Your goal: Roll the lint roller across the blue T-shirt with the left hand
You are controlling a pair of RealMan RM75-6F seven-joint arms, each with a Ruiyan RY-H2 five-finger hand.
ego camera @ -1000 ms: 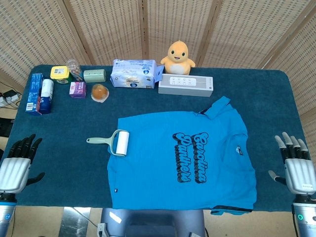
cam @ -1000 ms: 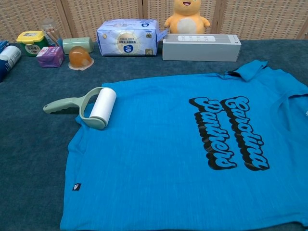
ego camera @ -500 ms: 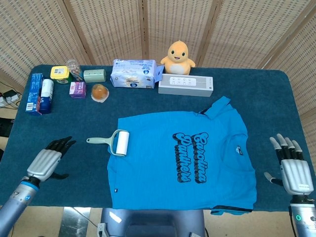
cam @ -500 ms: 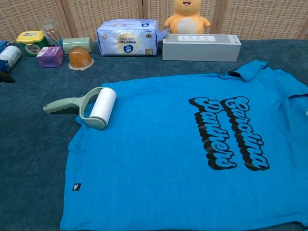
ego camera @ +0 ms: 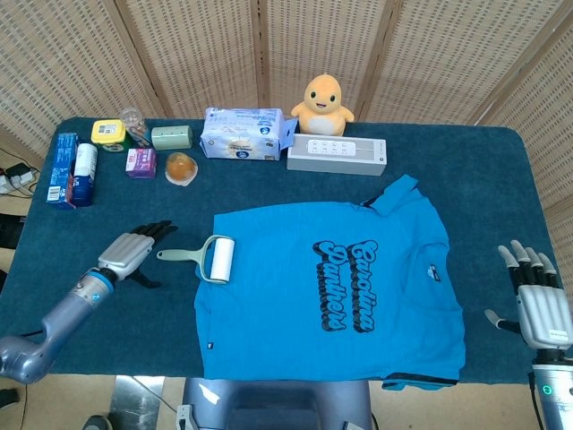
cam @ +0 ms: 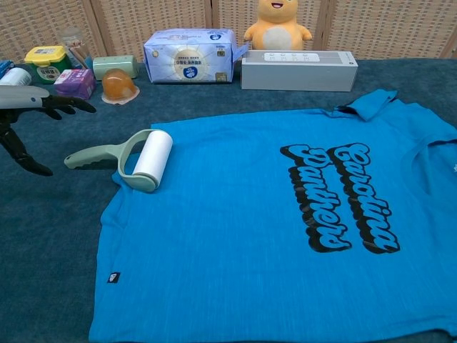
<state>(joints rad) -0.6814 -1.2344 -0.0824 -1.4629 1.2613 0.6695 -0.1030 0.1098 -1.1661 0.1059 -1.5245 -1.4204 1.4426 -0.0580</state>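
Bright, even light falls from above; my views are sharp, shadows soft, with no glare anywhere.

Blue T-shirt [ego camera: 327, 291], black lettering; lint roller [ego camera: 208, 258] sage-green, white roll.

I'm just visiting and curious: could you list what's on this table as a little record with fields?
shirt: blue T-shirt spread flat, black lettering
roller: lint roller with its white roll on the shirt's edge, green handle pointing to the left hand
left hand: left hand open, just short of the handle, not touching it
right hand: right hand open at the right table edge, holding nothing
back row: duck toy, tissue pack, grey box, small packets and jars
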